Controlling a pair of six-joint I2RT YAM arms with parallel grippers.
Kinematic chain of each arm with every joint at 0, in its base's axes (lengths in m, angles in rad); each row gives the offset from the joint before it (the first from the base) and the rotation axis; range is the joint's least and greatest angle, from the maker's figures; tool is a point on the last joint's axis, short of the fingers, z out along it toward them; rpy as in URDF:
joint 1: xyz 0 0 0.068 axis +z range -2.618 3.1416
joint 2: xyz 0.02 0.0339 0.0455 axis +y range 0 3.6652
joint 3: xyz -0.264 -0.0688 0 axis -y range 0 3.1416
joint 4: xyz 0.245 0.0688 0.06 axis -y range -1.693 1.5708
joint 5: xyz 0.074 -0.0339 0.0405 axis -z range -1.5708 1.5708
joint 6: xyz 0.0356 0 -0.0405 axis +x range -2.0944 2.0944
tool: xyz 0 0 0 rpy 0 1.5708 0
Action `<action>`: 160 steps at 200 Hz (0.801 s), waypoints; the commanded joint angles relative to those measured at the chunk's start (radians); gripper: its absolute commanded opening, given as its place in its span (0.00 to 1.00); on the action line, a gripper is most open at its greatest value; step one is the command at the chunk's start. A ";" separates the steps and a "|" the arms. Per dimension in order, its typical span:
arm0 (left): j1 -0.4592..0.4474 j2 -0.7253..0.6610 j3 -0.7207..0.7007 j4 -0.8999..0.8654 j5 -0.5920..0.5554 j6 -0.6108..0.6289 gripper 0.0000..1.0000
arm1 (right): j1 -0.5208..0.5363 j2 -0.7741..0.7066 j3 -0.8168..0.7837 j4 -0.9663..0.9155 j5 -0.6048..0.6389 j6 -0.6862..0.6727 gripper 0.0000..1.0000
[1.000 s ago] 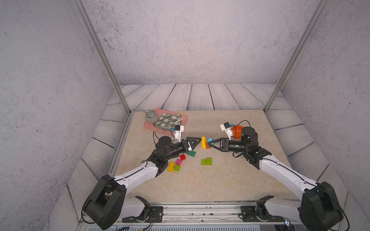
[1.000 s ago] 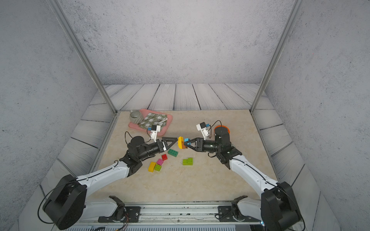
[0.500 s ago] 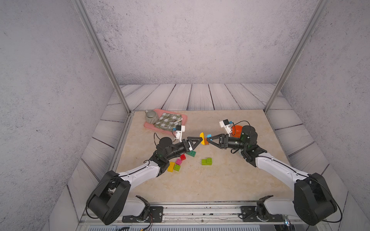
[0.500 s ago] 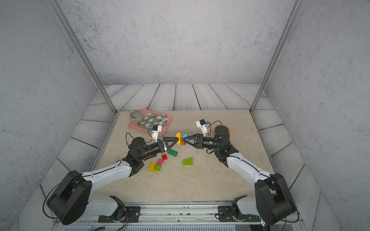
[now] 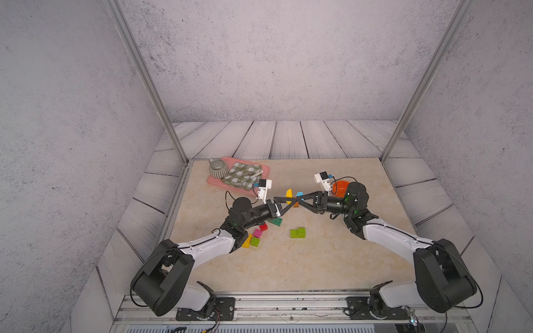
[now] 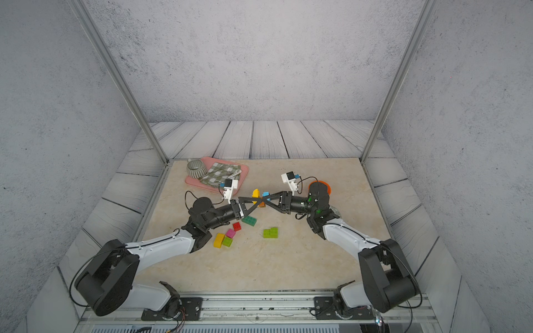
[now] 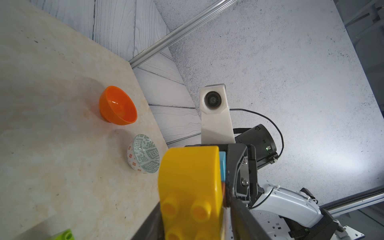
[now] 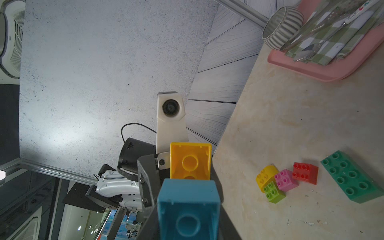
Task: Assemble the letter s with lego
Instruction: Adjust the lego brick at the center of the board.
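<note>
Above the table's middle, a small stack of lego hangs in the air: a yellow brick (image 5: 288, 192) (image 6: 255, 192), a blue brick (image 5: 300, 194) and a brown-orange one (image 5: 295, 204). My right gripper (image 5: 299, 200) (image 8: 188, 218) is shut on the blue brick (image 8: 188, 207). My left gripper (image 5: 294, 199) (image 7: 193, 224) faces it tip to tip, closing on the yellow brick (image 7: 189, 182). Loose on the table lie a dark green brick (image 5: 276, 221), a red one (image 5: 263, 227), a pink one (image 5: 257, 233), a yellow one (image 5: 247, 241), a lime one (image 5: 255, 241) and a lime pair (image 5: 297, 232).
An orange bowl (image 5: 340, 186) (image 7: 117, 106) stands behind my right arm, with a patterned bowl (image 7: 143, 153) near it. At the back left, a pink tray (image 5: 266, 173) carries a striped cup (image 5: 218, 168) and a checked cloth (image 5: 240, 177) with cutlery.
The right gripper carried the brick stack slightly back and up. The left gripper reached in and its jaws narrowed onto the yellow brick.
</note>
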 commanded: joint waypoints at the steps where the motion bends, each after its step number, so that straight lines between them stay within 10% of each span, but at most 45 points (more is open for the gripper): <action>1: -0.006 0.019 0.031 0.062 0.026 -0.007 0.45 | 0.004 0.012 -0.008 0.061 -0.025 0.024 0.32; 98: -0.002 -0.043 0.073 -0.120 0.032 0.091 0.16 | -0.008 -0.076 0.033 -0.171 -0.027 -0.105 0.71; 160: 0.004 -0.077 0.066 -0.214 0.028 0.135 0.13 | -0.059 -0.143 -0.011 -0.289 -0.033 -0.170 0.45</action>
